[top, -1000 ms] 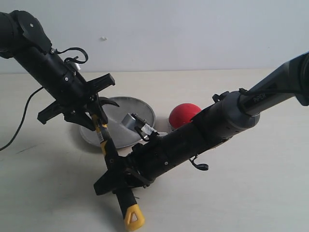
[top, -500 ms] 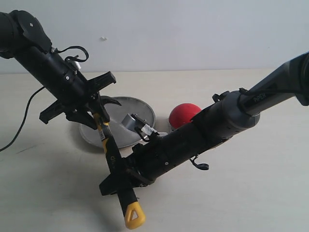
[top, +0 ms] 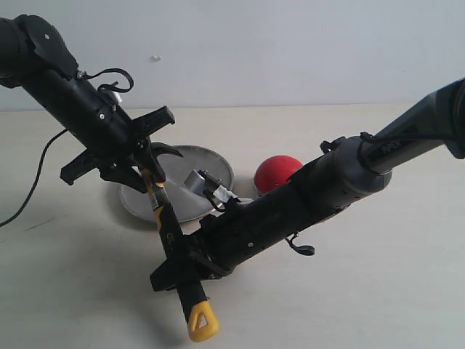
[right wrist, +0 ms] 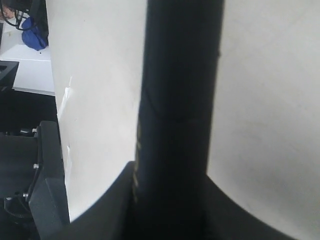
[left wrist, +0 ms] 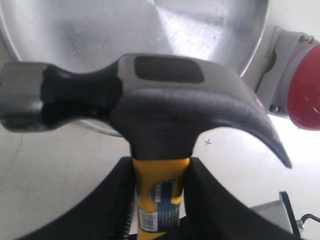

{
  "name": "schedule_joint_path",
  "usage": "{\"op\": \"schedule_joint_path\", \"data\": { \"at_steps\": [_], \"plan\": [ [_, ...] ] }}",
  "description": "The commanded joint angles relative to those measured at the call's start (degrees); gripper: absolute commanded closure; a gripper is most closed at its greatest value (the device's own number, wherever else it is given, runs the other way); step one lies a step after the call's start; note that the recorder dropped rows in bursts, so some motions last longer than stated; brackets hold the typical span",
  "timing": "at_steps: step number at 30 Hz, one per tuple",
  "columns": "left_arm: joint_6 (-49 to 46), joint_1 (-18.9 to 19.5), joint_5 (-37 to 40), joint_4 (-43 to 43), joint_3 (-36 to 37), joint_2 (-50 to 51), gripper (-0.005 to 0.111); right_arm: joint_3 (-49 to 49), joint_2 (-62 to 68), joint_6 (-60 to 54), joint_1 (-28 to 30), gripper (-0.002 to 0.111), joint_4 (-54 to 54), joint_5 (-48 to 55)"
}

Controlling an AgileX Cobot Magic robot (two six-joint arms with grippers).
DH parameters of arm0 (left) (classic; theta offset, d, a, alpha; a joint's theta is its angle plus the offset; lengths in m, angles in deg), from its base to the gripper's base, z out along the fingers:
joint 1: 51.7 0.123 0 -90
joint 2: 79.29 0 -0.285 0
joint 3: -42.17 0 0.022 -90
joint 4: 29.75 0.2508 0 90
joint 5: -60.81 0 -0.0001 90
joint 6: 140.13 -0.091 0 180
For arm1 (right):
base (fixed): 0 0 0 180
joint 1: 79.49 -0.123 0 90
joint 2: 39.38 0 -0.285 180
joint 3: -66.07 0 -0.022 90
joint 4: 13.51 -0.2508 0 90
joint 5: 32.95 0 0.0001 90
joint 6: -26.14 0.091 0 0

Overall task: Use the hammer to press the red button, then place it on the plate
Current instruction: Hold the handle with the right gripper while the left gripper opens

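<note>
While both arms share the load in the exterior view, I see the small claw hammer with a dark metal head and black-and-yellow handle (top: pixel 166 227) held slantwise over the pale table (top: pixel 349 291). Its head is up by the near edge of the round silver metal plate (top: pixel 212 166) and its yellow loop is down. The left fingers (top: pixel 131 180) clamp it just under the head; the right fingers (top: pixel 168 275) wrap the lower handle. The glossy red dome button (top: pixel 277 173) sits just beside the plate, partly behind the right arm.

From the left wrist view, the fingers (left wrist: pixel 112 200) pinch the yellow neck squarely, with plate and button beyond the head.

From the right wrist view, both fingers (right wrist: pixel 120 200) press against the black grip, no gap showing.

I judge this a handover. To do it well, I would make sure the right grip is firm. Then I would spread the left fingers fully and back them straight off, so the head neither twists nor snags.
</note>
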Motion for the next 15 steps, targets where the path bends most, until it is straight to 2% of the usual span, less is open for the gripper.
{"op": "schedule_joint_path", "data": {
  "at_steps": [1, 15],
  "plan": [
    [-0.1, 0.0, -5.2, -1.2, -0.8, -0.4, 0.107, 0.2, -0.1, -1.5, -0.1, 0.106, 1.3, 0.6],
    [0.2, 0.0, -7.0, -1.3, -0.7, -0.4, 0.107, 0.2, -0.1, -2.9, -0.1, 0.106, 3.5, 0.2]
  ]
}}
